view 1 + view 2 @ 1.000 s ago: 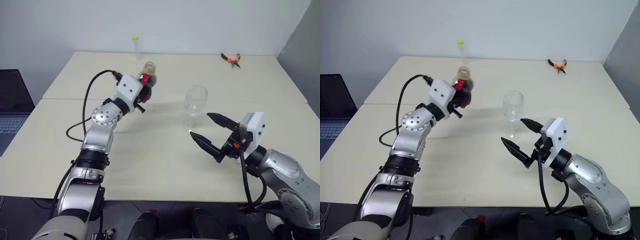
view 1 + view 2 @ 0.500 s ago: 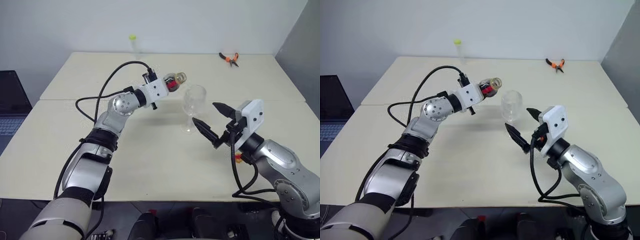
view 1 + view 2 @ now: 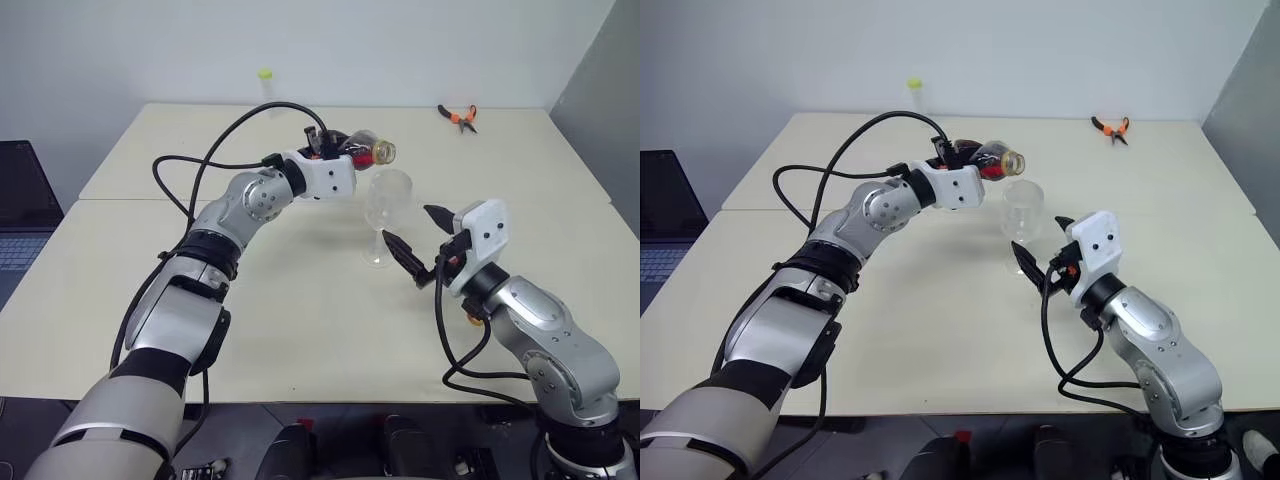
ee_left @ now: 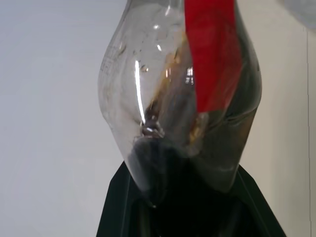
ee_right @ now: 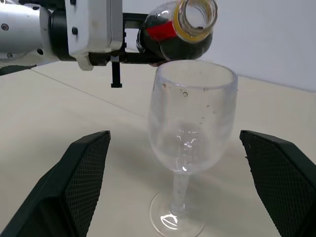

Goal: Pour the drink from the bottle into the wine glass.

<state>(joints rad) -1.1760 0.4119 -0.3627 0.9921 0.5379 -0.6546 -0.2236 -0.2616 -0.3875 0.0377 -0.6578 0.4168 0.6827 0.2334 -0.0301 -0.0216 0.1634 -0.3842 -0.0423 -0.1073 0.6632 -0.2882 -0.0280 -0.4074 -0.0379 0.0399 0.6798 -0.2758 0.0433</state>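
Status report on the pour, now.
Left gripper shut on bottle, tipped, open mouth over wine glass. Right gripper open, flanking the glass, not touching. Glass empty, no drink flowing. Nothing in the way.

Bottle (image 3: 362, 152) tipped above-left of wine glass (image 3: 386, 208) on table (image 3: 300, 330) — pliers (image 3: 460, 117) far back right.

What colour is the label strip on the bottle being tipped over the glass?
Red, on the bottle held over the wine glass; clearest in the left wrist view.
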